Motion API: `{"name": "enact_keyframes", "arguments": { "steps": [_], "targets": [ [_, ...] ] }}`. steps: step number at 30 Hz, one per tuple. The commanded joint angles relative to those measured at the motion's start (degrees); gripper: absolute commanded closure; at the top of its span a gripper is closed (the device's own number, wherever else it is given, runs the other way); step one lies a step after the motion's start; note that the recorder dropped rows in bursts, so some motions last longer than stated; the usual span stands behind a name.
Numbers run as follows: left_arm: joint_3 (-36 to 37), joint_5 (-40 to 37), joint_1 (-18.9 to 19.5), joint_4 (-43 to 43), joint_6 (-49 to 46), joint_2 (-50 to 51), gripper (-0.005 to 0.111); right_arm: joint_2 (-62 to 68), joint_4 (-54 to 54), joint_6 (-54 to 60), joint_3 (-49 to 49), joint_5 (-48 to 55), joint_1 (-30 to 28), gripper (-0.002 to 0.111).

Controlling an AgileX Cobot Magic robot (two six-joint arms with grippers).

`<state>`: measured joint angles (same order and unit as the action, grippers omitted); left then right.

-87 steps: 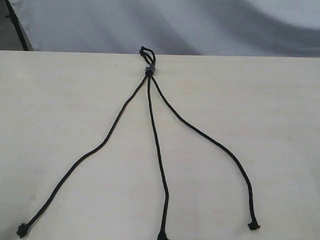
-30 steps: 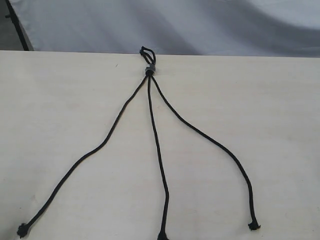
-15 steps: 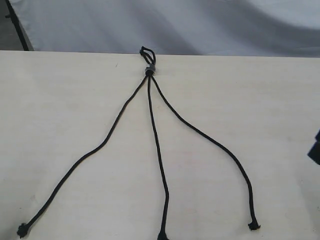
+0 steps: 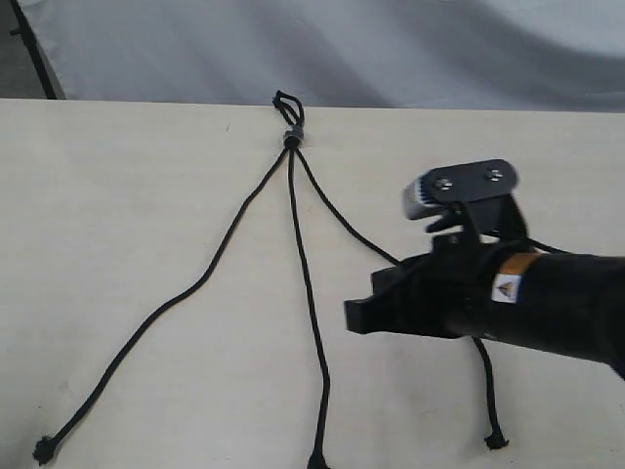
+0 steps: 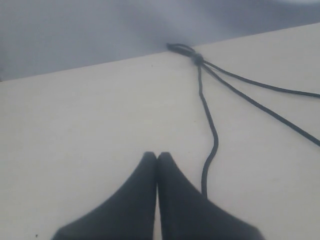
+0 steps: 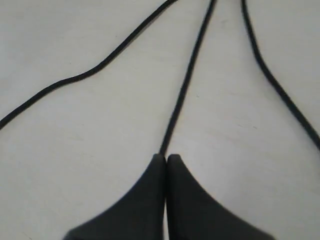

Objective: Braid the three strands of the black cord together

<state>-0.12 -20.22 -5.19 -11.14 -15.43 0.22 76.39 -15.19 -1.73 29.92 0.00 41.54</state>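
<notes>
The black cord lies on the pale table (image 4: pixel 117 195), its small loop (image 4: pixel 284 101) and grey band (image 4: pixel 290 137) at the far edge. Three strands fan out toward me: the left strand (image 4: pixel 195 288), the middle strand (image 4: pixel 308 283) and the right strand (image 4: pixel 342 220), each ending in a frayed knot (image 4: pixel 42 450). My right gripper (image 4: pixel 350 316) hovers shut over the right strand, hiding part of it. In the right wrist view the shut fingertips (image 6: pixel 166 157) point along the middle strand (image 6: pixel 187 80). My left gripper (image 5: pixel 157 155) is shut and empty beside the left strand (image 5: pixel 212 130); the exterior view does not show it.
A grey cloth backdrop (image 4: pixel 391 49) hangs behind the table's far edge. A dark post (image 4: pixel 34 49) stands at the far left corner. The right arm's body (image 4: pixel 547 308) reaches in from the right side.
The right arm has come in from the right edge and now covers part of the right strand. The cord and its strands have not moved.
</notes>
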Motion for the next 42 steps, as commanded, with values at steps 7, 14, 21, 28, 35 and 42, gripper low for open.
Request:
{"name": "enact_keyframes", "arguments": {
  "steps": [7,14,21,28,35,42],
  "targets": [
    [0.12,0.61,0.11,0.26,-0.02,-0.22,0.106,16.99,0.8,1.73,20.13,17.92,3.38,0.064],
    [0.12,0.61,0.11,0.37,0.0,-0.22,0.106,26.17,0.8,1.73,29.66,28.01,3.38,0.06],
    [0.12,0.61,0.11,0.37,0.0,-0.22,0.106,33.01,0.95,1.73,32.97,33.66,3.38,0.06],
    [0.12,0.61,0.11,0.37,0.0,-0.22,0.106,34.43,4.92,0.7,33.21,34.23,3.24,0.06],
    [0.12,0.61,0.11,0.37,0.0,-0.22,0.106,35.42,9.1,-2.13,33.21,37.01,3.24,0.082],
    [0.12,0.61,0.11,0.37,0.0,-0.22,0.106,38.16,9.1,-0.86,33.33,38.4,4.07,0.109]
  ]
}}
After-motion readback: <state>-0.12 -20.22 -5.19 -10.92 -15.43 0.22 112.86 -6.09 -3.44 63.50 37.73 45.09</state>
